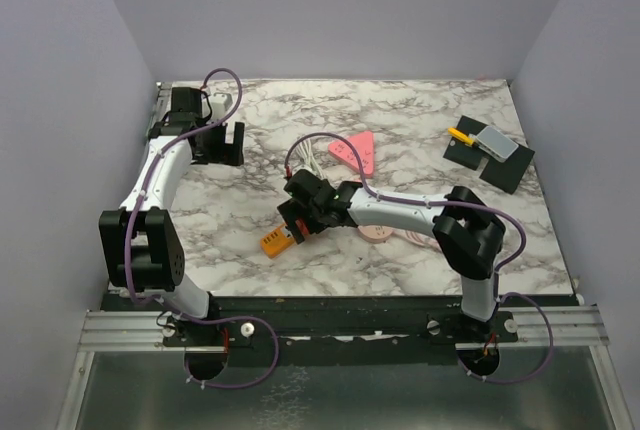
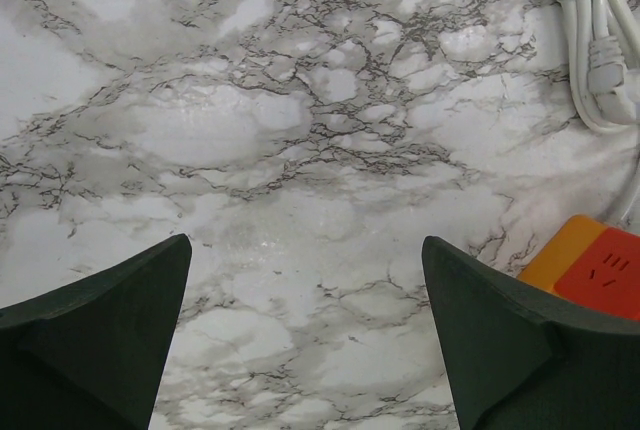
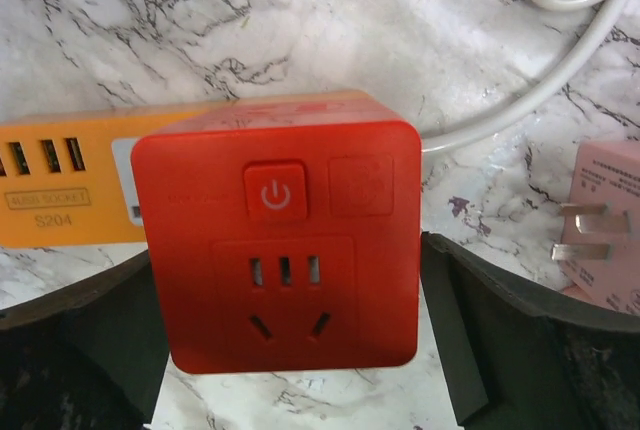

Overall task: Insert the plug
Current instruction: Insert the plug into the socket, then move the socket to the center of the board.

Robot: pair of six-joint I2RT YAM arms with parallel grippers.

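At the middle of the marble table (image 1: 420, 115), my right gripper (image 3: 287, 260) stands wide open astride the red socket cube (image 3: 280, 230), gripping nothing. The pink plug (image 3: 605, 240) lies just right of it, prongs bare, not inserted. Grasping, aligning and pushing are all left to do. My left gripper (image 2: 305, 250) hangs wide open over bare marble.

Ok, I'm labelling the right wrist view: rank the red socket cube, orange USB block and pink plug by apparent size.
1. red socket cube, largest, though nearest the camera
2. orange USB block, partly behind the cube
3. pink plug, cropped by the frame edge; second versus third is unsure
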